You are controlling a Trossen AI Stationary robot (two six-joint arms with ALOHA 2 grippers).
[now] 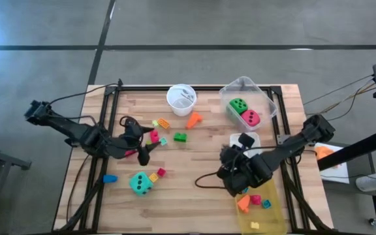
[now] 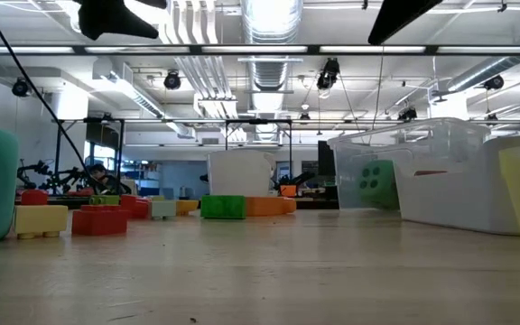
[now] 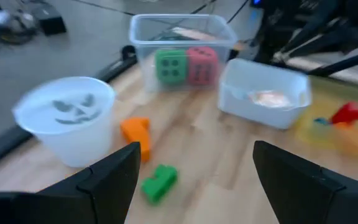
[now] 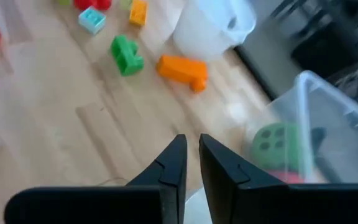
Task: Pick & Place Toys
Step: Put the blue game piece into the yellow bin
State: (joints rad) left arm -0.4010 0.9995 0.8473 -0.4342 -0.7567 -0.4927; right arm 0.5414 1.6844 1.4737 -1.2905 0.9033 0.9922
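Toys lie in three places on the wooden table [image 1: 194, 156]. A green die [image 1: 239, 105] and a red-pink die [image 1: 250, 118] sit side by side inside the clear bin [image 1: 266, 98] at the far right of the table, touching each other. A teal die [image 1: 140, 183] rests on the near left part of the tabletop, with a small red block [image 1: 161, 172] just beside it and a blue block [image 1: 109, 177] farther to its left. Near the white cup [image 1: 181, 98] are an orange block [image 1: 194, 119], a green block [image 1: 180, 137], and a smaller orange-yellow block [image 1: 163, 123]. The yellow bin [image 1: 266, 212] at the near right holds several small blocks, an orange one and red ones among them. The left gripper [image 1: 145, 138] hangs over the left-centre of the table near the scattered blocks; its fingers [image 3: 110, 177] are spread wide and hold nothing, and the green block shows between them on the table beyond. The right gripper [image 1: 231, 175] sits by the far end of the yellow bin, close to a small white-topped container [image 1: 245, 140]; its fingers [image 4: 173, 165] are nearly together with only a thin gap, and nothing is seen between them.
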